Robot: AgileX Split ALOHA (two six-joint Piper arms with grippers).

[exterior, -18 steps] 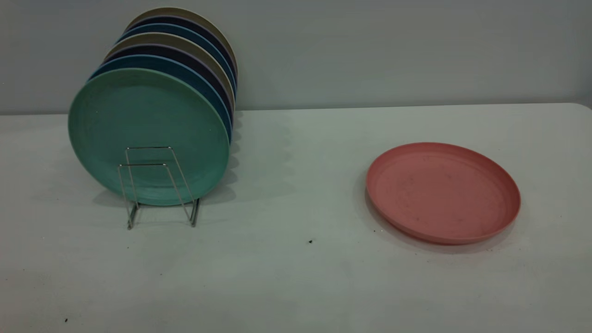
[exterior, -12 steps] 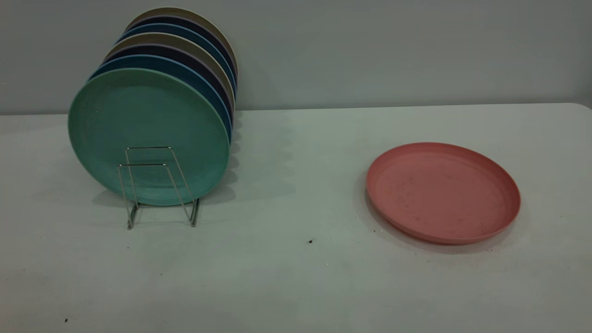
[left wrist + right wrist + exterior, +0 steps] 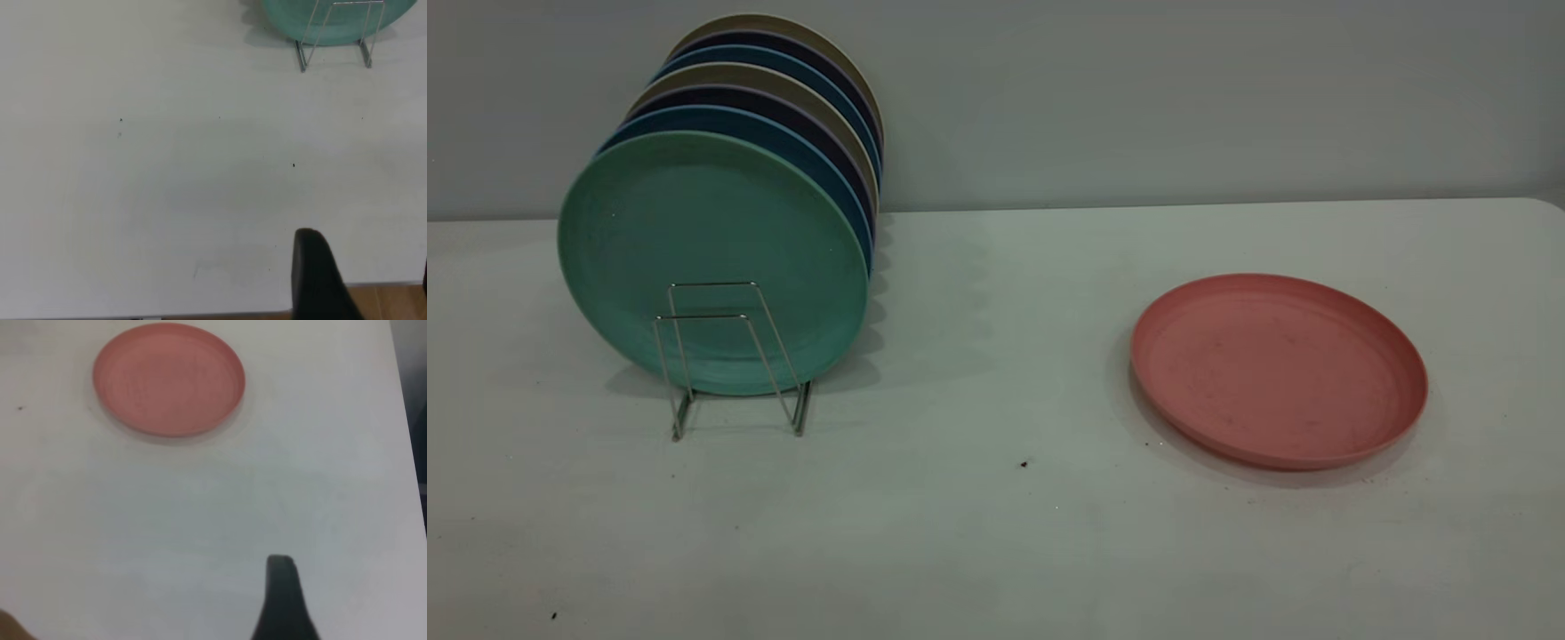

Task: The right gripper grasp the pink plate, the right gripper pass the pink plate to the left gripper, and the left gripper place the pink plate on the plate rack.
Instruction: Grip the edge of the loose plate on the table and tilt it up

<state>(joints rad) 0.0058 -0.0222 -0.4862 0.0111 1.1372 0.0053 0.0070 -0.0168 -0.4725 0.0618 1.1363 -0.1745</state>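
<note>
Right gripper (image 3: 283, 600) hung over bare table (image 3: 996, 533), well apart from pink plate (image 3: 1279, 369); fingers open.
Pink plate lay flat at 3 o'clock; plate rack (image 3: 729, 356) at 9 o'clock held teal-green plate (image 3: 711, 240) upright. Left gripper (image 3: 320, 280) near table edge, partly open.

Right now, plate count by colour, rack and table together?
Teal-green plate, on the plate rack: 1
Blue plates: 2
Dark navy plates: 2
Beige plates: 2
Pink plate, flat on the table: 1
Total: 8
</note>
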